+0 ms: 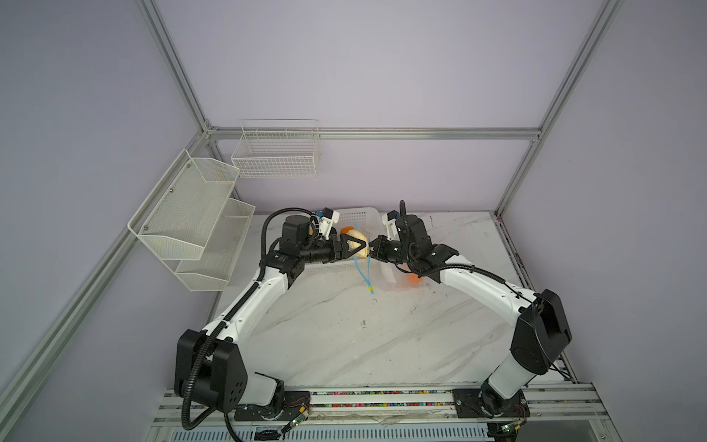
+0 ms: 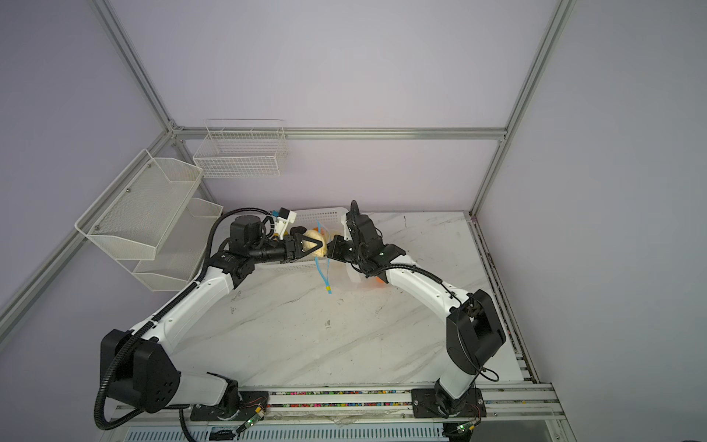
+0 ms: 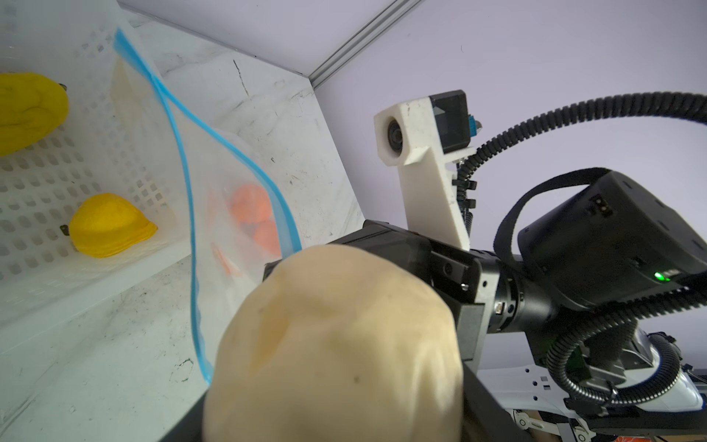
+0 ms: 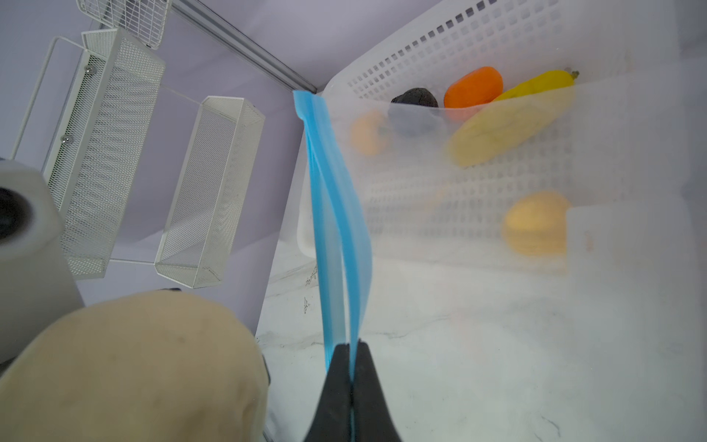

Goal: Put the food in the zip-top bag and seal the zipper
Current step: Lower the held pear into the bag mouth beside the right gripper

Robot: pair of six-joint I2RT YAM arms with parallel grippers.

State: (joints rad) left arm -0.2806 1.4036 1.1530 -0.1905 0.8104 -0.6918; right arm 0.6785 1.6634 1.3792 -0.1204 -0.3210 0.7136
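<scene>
Left gripper (image 1: pixel 355 248) sits mid-frame in both top views. Its jaws are clamped round the bumpy cream-white food (image 3: pixel 336 344), held off the table right beside the bag mouth. Right gripper (image 4: pixel 350 358) comes in from right of center, jaws pressed together on the zipper (image 4: pixel 336 229), pinching the blue strip. The zip-top bag (image 4: pixel 478 306) hangs w/ its mouth parted. Two orange pcs (image 3: pixel 250 203) are already inside the bag. Yellow slider tab (image 1: pixel 370 287) dangles at the strip's lower end, just below the grippers in a top view. White basket (image 4: pixel 478 34) is behind, toward the table's back edge. In it: a black pc (image 4: pixel 415 97), an orange one (image 4: pixel 473 86), a long yellow one (image 4: pixel 543 82) & two more yellow bits (image 3: pixel 111 225).
</scene>
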